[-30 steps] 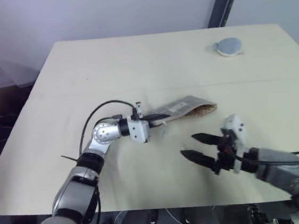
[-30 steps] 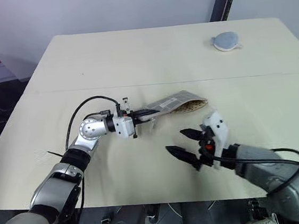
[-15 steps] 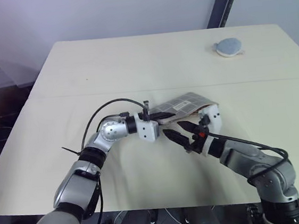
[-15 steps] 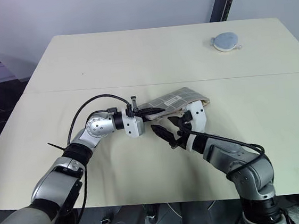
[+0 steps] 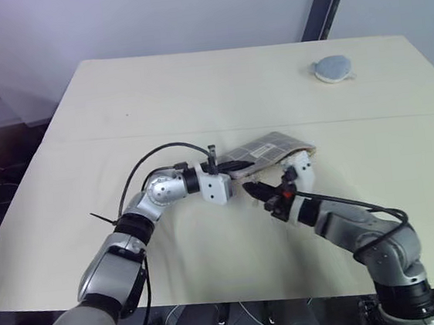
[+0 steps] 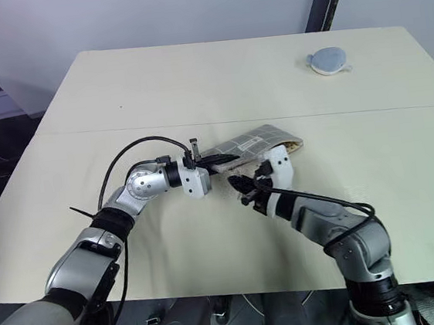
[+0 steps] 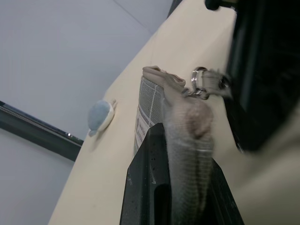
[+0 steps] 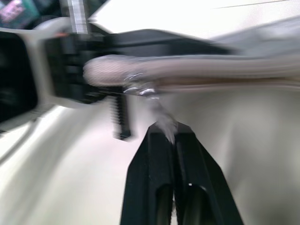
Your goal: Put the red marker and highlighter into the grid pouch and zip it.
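The grid pouch (image 5: 267, 154) is held up over the middle of the pale tabletop (image 5: 194, 95) by its near-left end, with its white label (image 5: 262, 152) facing up. The left gripper (image 5: 230, 175) is reaching in level from the left and is clenching that end of the pouch; in the left wrist view the grey fabric (image 7: 187, 140) is running between its two black fingers (image 7: 145, 187), which are pressing on it from both sides. The right gripper (image 5: 253, 192) is coming in from the near right, just beside the left one, with its jaws clamped together. In the right wrist view its fingertips (image 8: 161, 140) are pinching the small pale zip pull (image 8: 164, 121), which is hanging from a metal ring (image 8: 140, 89) at the pouch's edge. The same ring and pull (image 7: 206, 84) are showing in the left wrist view, sticking out at the pouch's held end. The red marker and the highlighter are not visible on the table; whether they are lying inside the pouch cannot be told. A small round grey-blue disc (image 5: 333, 67) is resting well apart from the pouch, near the far right corner of the table.
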Robot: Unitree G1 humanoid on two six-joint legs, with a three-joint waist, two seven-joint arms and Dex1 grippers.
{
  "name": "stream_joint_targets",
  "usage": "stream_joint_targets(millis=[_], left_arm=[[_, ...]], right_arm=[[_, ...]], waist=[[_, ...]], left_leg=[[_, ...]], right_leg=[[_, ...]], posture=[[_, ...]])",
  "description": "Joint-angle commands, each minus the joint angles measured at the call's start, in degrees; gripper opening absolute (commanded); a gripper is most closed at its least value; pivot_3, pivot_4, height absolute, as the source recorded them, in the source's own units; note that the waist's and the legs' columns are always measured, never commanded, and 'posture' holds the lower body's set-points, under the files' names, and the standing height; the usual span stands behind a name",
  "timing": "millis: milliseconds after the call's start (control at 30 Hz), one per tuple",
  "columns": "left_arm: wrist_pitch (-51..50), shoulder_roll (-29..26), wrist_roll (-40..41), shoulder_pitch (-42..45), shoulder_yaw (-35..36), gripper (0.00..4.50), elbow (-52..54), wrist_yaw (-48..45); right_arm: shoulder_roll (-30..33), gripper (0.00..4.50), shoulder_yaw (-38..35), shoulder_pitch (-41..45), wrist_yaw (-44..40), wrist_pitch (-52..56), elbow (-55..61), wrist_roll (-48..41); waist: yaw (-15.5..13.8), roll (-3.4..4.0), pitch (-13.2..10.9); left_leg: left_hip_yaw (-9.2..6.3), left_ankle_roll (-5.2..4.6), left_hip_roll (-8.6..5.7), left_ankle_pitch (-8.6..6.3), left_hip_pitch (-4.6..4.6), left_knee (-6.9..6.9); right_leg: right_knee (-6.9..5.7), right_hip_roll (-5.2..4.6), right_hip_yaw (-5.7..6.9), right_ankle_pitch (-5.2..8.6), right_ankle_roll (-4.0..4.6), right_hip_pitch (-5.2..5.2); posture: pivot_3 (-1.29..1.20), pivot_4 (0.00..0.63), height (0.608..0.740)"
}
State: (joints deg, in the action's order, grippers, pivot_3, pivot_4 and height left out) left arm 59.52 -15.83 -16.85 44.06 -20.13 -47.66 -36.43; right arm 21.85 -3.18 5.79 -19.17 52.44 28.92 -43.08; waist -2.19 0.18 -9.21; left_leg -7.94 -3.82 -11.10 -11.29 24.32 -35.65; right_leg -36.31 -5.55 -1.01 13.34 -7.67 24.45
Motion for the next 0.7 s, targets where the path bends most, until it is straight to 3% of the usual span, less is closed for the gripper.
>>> stream_joint_targets(millis=[33,300,400,533,633,700], left_arm=[[0.54,-1.23,4.33,0.26,0.61,0.00,1.93,-1.62],[-3.37,-4.58,23.64,-3.13,1.24,0.00,7.09,-17.88],[-4.23,-5.87,27.51,-3.37,2.52,0.00,7.19,-21.52],[-8.71,-6.07,32.02,-4.11,3.87,0.00,7.10,-26.23],[-15.78,-5.42,36.82,-5.75,4.84,1.07,9.76,-30.44],[-17.24,-5.19,37.24,-6.81,5.33,2.08,11.16,-32.35]], right_arm=[[5.08,0.03,-4.88,-1.18,-2.67,-1.62,0.21,0.90],[18.34,0.03,-10.91,-3.74,-10.24,-7.53,-6.83,6.88],[23.26,0.03,-11.24,-6.38,-13.70,-11.79,-10.94,11.94],[25.12,0.03,-12.51,-7.73,-15.91,-15.38,-14.21,14.01],[23.96,0.00,-12.53,-7.43,-16.54,-16.18,-13.22,13.35],[22.94,0.60,-12.90,-7.32,-17.27,-16.33,-12.04,12.26]], waist=[[-0.01,0.00,0.00],[0.08,0.01,0.00],[-0.06,0.01,0.00],[-0.01,0.01,0.00],[0.11,0.01,0.00],[0.07,0.03,0.00]], left_leg=[[0.00,0.00,0.00,0.00,0.00,0.00],[0.00,0.00,0.01,0.00,0.01,-0.01],[0.00,0.00,0.02,0.00,0.01,-0.04],[0.00,-0.01,0.02,0.00,0.01,-0.12],[0.00,-0.02,0.02,0.00,0.01,-0.17],[0.00,-0.02,0.02,0.00,0.01,-0.16]], right_leg=[[0.00,0.00,0.00,0.00,0.00,0.00],[0.01,-0.02,0.01,0.00,0.00,-0.01],[0.00,-0.02,0.01,0.00,0.00,-0.02],[0.01,-0.03,0.01,0.00,0.00,-0.09],[0.00,-0.02,0.00,0.00,0.00,-0.09],[-0.03,0.00,-0.01,0.00,0.01,-0.05]], posture=[[0.00,0.150,0.740],[0.00,0.150,0.740],[0.00,0.150,0.740],[0.00,0.150,0.740],[0.00,0.150,0.740],[0.00,0.150,0.740]])
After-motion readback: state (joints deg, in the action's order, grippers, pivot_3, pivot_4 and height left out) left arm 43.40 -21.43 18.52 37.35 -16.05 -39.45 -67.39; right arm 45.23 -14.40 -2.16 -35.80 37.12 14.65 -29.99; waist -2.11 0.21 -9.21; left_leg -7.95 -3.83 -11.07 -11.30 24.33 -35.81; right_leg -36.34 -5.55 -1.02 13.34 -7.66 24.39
